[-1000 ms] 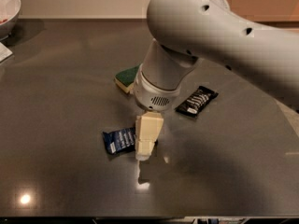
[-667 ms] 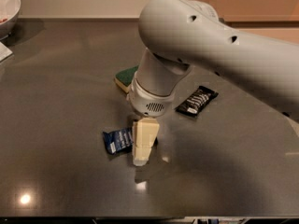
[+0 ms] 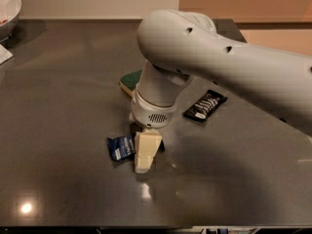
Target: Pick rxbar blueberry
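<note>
The rxbar blueberry, a small flat bar in a dark blue wrapper with white lettering, lies on the dark grey table near the front middle. My gripper points down at a slight tilt and reaches the table at the bar's right end, which it hides. The left part of the bar shows clearly. The big white arm comes in from the right above it.
A black-wrapped bar with white lettering lies to the right of the gripper. A green and yellow sponge sits behind the wrist. A white bowl stands at the far left corner, with a white paper beside it.
The arm has swung a little to the left and the gripper has shifted with it, towards the bar's middle. The blue bar has not moved.
</note>
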You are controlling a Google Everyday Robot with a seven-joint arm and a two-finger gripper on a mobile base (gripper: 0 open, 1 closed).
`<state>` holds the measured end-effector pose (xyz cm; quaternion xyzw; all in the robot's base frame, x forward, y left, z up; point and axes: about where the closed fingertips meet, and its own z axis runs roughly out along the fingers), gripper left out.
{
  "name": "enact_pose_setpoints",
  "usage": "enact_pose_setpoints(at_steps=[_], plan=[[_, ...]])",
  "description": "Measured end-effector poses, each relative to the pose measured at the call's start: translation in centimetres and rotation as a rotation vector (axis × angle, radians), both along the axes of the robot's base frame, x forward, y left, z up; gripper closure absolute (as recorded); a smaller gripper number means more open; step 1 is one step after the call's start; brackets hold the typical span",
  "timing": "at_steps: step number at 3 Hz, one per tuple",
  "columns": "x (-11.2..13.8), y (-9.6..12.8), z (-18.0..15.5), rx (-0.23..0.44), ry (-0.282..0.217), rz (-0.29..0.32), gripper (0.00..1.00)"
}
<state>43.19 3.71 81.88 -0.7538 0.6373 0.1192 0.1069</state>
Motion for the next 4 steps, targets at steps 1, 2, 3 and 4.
enact_pose_setpoints(at_steps=[1, 2, 3, 4], plan=[[0.1, -0.2, 0.3, 0.011, 0.010, 0.004, 0.43], [0.2, -0.4, 0.8, 0.016, 0.016, 0.006, 0.66], [0.5, -0.9, 1.8, 0.027, 0.018, -0.001, 0.89], [1.0, -1.4, 3.6, 0.043, 0.012, 0.000, 1.00]])
